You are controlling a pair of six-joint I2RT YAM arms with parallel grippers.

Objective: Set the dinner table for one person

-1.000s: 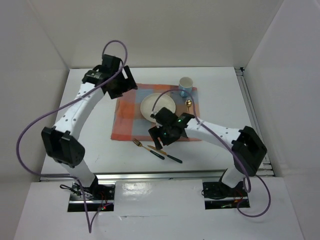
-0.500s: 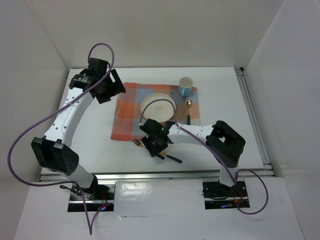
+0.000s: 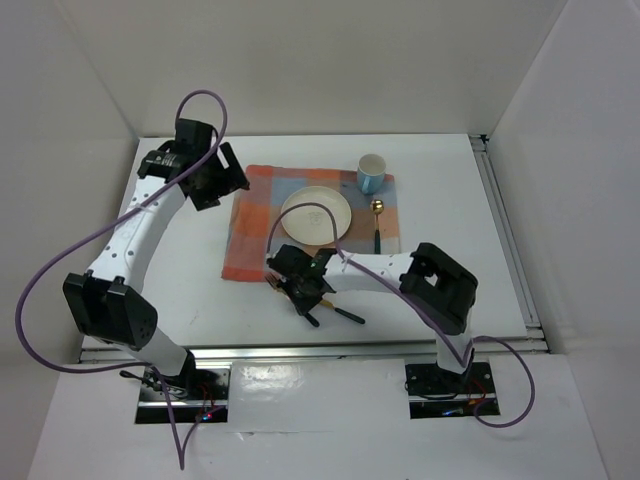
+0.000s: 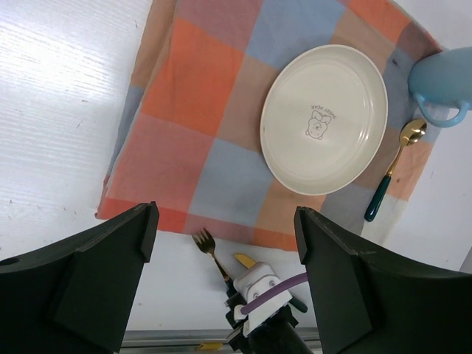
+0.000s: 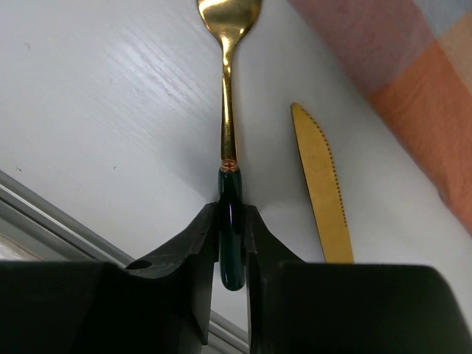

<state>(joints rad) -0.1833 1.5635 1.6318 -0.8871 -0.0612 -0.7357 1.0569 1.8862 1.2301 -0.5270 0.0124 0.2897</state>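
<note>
The right hand (image 5: 230, 221) sits low on the white worktop (image 5: 110, 96), whose near edge runs just behind it — its fingers are pinched on the dark handle of the fork (image 5: 227, 110), with the knife (image 5: 321, 184) just beside. The left hand (image 4: 225, 221) hangs wide open, holding nothing, above the checked mat (image 4: 192, 110).

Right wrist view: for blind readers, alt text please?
Black right gripper clamps the dark green handle of a gold fork lying on the matte white table. A gold serrated knife lies beside it, near an orange-checked cloth mat.
</note>
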